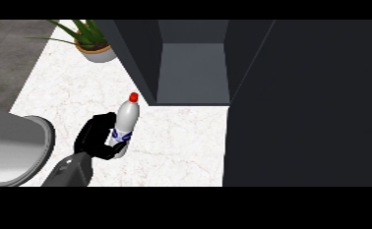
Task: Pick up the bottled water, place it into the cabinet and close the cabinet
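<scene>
Head view, left hand: the black left hand point(98, 137) comes in from the lower left on a grey forearm, with its fingers curled round the lower part of the bottled water; it is gripping the bottle.
Head view, right hand: it does not show anywhere in this view.
Head view, bottled water: the bottled water point(125, 120) is a white bottle with a red cap and a blue label near its base. It sits in the left hand, tilted slightly, with the cap end pointing toward the cabinet and the base end down by the palm. The cap lies just beside the lower left corner of the cabinet's front, still outside the opening.
Head view, cabinet: the cabinet point(145, 56) is dark grey and stands open, showing a lighter grey floor inside between two dark side walls. Nothing is visible inside it.
Head view, cabinet door: the cabinet door point(298, 105) is a broad dark panel filling the right side of the view, swung out over the desk.
Head view, desk: the desk point(181, 139) is white marble with faint veins.
Head view, potted plant: a potted plant point(91, 41) with long green leaves stands at the upper left, well apart from the bottle.
Head view, sink: a grey sink point(22, 144) curves in at the left edge, just beside the forearm.
</scene>
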Controlling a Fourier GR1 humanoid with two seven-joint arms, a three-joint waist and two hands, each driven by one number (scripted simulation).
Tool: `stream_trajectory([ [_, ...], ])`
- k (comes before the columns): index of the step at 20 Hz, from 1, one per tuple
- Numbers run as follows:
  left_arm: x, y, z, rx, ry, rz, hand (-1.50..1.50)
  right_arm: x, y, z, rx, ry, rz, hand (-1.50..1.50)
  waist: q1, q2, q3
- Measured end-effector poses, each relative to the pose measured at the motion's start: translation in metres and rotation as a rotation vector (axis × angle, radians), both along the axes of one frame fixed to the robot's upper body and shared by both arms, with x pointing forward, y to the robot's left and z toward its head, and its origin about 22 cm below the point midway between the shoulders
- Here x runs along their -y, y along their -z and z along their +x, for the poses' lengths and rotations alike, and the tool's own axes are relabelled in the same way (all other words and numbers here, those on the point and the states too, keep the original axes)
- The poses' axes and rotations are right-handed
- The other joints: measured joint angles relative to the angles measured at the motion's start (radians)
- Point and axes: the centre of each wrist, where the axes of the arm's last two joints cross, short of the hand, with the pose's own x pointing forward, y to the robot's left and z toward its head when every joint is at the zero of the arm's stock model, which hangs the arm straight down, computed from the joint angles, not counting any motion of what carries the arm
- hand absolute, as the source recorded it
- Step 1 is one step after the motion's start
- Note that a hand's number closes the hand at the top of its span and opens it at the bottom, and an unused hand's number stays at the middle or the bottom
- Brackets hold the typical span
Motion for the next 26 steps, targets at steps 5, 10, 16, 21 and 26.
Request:
stream_trajectory([
  [5,-0.008,0.010,-0.020,0.026,-0.182,-0.064,1.50,0.000,0.004,-0.001,-0.009,-0.003,-0.001,-1.50,-0.001,-0.002,0.001],
  [10,-0.012,0.011,-0.030,0.030,-0.220,-0.107,1.50,-0.001,0.005,-0.005,-0.002,-0.006,-0.005,-1.50,-0.002,-0.004,0.002],
  [16,0.000,-0.008,-0.019,0.064,-0.187,-0.144,1.50,0.003,0.009,0.000,-0.010,-0.014,-0.003,-1.50,0.004,-0.005,0.002],
  [21,0.023,-0.033,-0.010,0.086,-0.147,-0.135,1.50,-0.004,0.008,-0.001,-0.014,-0.021,0.002,-1.50,0.003,-0.006,0.002],
  [26,0.048,-0.063,-0.006,0.126,-0.109,-0.115,1.50,-0.006,0.011,0.002,-0.015,-0.023,0.017,-1.50,0.002,-0.005,0.002],
])
